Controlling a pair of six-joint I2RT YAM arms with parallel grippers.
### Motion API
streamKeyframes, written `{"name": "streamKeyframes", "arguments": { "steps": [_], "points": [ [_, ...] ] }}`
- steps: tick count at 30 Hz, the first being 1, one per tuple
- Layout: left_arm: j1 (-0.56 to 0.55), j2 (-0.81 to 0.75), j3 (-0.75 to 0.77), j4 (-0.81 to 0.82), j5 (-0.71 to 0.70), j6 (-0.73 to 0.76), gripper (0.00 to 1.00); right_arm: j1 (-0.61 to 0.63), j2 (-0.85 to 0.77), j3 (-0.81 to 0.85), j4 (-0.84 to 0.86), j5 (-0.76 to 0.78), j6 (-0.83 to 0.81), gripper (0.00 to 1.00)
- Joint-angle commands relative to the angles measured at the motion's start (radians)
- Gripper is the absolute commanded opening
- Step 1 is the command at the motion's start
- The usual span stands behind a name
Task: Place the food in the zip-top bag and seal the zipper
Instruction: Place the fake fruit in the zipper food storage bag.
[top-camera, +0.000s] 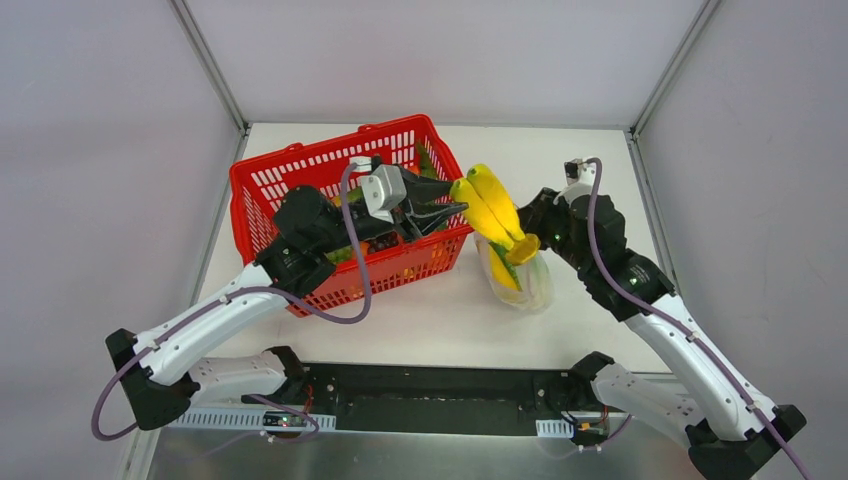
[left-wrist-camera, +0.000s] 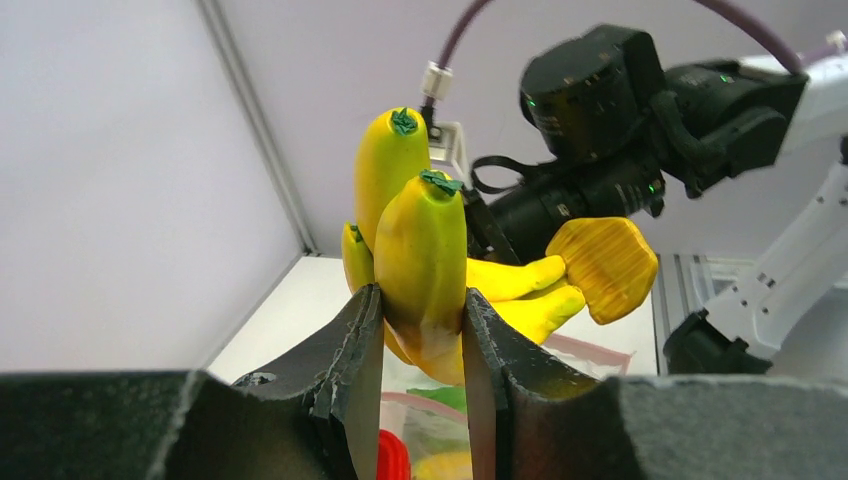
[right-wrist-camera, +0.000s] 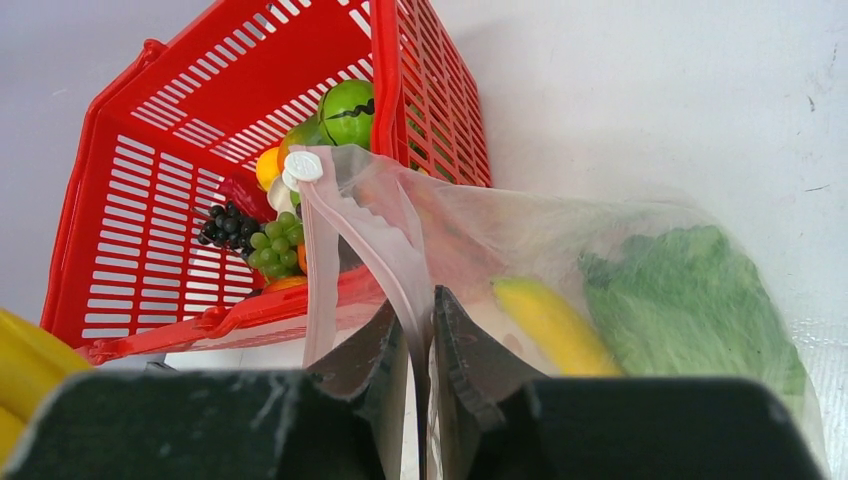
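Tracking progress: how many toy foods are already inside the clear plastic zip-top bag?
2: a yellow banana-shaped plastic piece and a leafy green plastic cabbage beside it, on its right in the right wrist view. Others may be hidden.

A bunch of yellow plastic toy bananas (top-camera: 490, 208) is hanging tilted in the air, its orange stem end dipping toward the clear crinkly zip-top bag (top-camera: 528, 285). The bag is standing upright, its pink zipper strip (right-wrist-camera: 350, 245) gaping open, while a leafy green cabbage (right-wrist-camera: 685, 300) and a yellow piece (right-wrist-camera: 545, 320) are lying inside.
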Motion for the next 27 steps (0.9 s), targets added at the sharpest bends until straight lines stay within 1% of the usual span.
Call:
{"name": "streamKeyframes", "arguments": {
  "steps": [1,4,7,9,12,17,27],
  "points": [
    [-0.009,0.054,-0.031,0.135,0.194,0.079,0.0,-0.005,-0.036,0.008,0.032,0.048,0.01,0.17],
    [-0.009,0.099,-0.039,0.151,0.194,0.094,0.0,-0.004,-0.05,0.021,0.008,0.089,0.002,0.17],
    [-0.01,0.129,-0.052,0.2,0.202,0.107,0.0,-0.005,-0.062,0.024,-0.008,0.097,0.0,0.17],
    [-0.009,0.144,-0.042,0.18,0.206,0.135,0.0,-0.006,-0.07,0.023,-0.012,0.096,0.007,0.17],
    [-0.01,0.15,-0.03,0.105,0.207,0.193,0.0,-0.006,-0.08,0.02,-0.012,0.105,0.01,0.17],
    [-0.01,0.133,-0.047,0.024,0.172,0.259,0.0,-0.007,-0.09,0.025,-0.018,0.121,0.011,0.17],
    [-0.008,0.134,-0.078,0.016,0.1,0.277,0.0,-0.008,-0.098,0.039,-0.021,0.103,0.022,0.17]
  ]
}}
